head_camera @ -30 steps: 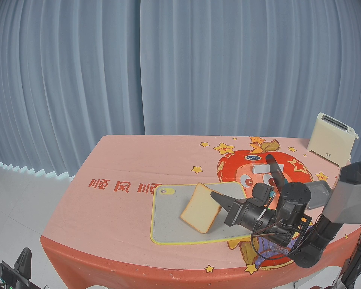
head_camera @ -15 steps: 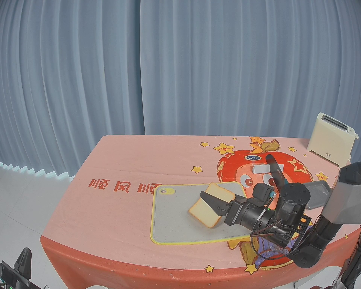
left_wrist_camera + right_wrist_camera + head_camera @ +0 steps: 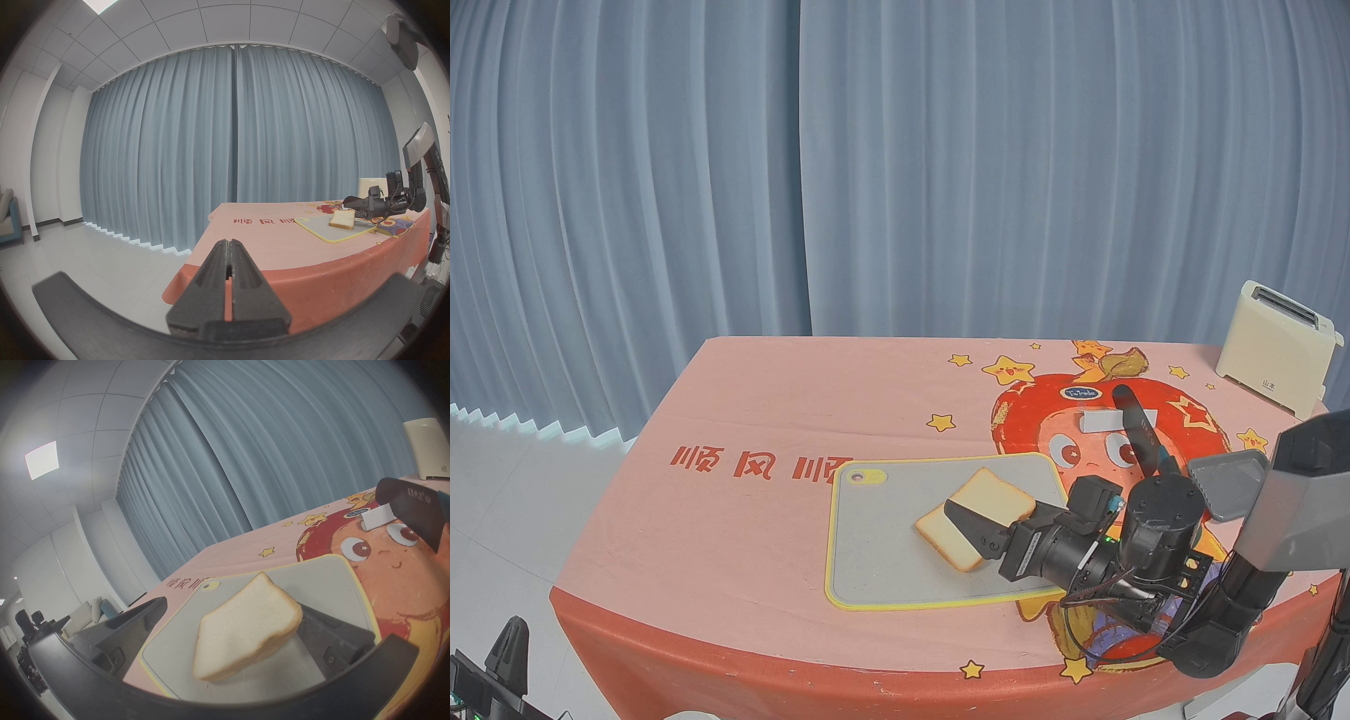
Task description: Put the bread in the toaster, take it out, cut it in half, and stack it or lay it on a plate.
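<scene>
A slice of white bread (image 3: 977, 507) lies tilted on the grey cutting board (image 3: 872, 553), one edge propped on a finger of my right gripper (image 3: 982, 514). That gripper is open, low over the board, with its fingers on either side of the bread (image 3: 246, 629) and not squeezing it. The cream toaster (image 3: 1277, 347) stands at the table's far right corner. A black knife (image 3: 1139, 429) leans on a white rest (image 3: 1102, 420). A grey plate (image 3: 1228, 483) sits behind my right wrist. My left gripper (image 3: 229, 272) is shut, off the table's near left corner.
The cutting board has a yellow rim and lies near the table's front edge. The pink tablecloth (image 3: 825, 403) is bare on its left and far parts. Blue curtains hang behind the table.
The bread has tipped from nearly upright to almost flat on the board. My right gripper has moved left and down, its fingers now flanking the slice. The left arm has not moved.
</scene>
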Available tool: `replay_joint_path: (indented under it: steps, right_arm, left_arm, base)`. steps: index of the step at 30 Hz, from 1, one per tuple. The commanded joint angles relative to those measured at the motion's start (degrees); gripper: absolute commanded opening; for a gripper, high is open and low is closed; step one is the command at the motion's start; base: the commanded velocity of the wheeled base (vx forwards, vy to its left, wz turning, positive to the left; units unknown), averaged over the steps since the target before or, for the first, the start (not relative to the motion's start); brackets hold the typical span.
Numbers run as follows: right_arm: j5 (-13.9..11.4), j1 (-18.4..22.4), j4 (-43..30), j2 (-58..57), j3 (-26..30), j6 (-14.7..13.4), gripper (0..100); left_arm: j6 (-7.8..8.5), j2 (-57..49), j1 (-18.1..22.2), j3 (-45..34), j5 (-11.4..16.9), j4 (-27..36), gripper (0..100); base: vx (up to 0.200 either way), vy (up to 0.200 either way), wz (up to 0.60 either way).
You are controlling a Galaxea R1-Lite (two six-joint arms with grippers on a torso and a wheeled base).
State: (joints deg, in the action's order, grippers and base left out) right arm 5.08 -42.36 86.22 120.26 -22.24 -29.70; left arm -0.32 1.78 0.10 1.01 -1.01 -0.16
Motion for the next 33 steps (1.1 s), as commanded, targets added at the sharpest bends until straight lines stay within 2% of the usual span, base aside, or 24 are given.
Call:
replay_joint_path:
  steps: [1,13,19,27,33]
  right_arm:
    - [0.0,-0.4,-0.1,0.5,1.1,0.1,100]
    - [-0.3,-0.4,-1.7,-2.7,2.2,0.0,100]
    - [-0.5,-0.4,-7.5,-6.0,2.2,-0.2,100]
    - [-0.4,-0.4,-11.2,-8.7,2.1,-0.2,100]
    - [-0.5,-0.7,-20.3,-14.2,1.4,-0.6,100]
  left_arm:
    - [-0.03,0.1,0.0,-1.0,0.0,0.0,0]
    - [-0.03,0.1,0.0,-1.0,0.0,0.0,0]
    - [-0.03,0.1,0.0,-1.0,0.0,0.0,0]
    - [-0.03,0.1,0.0,-1.0,0.0,0.0,0]
    - [-0.03,0.1,0.0,-1.0,0.0,0.0,0]
  base:
    - [0.0,0.0,0.0]
    - [0.0,0.0,0.0]
    - [0.0,0.0,0.0]
    - [0.0,0.0,0.0]
    - [0.0,0.0,0.0]
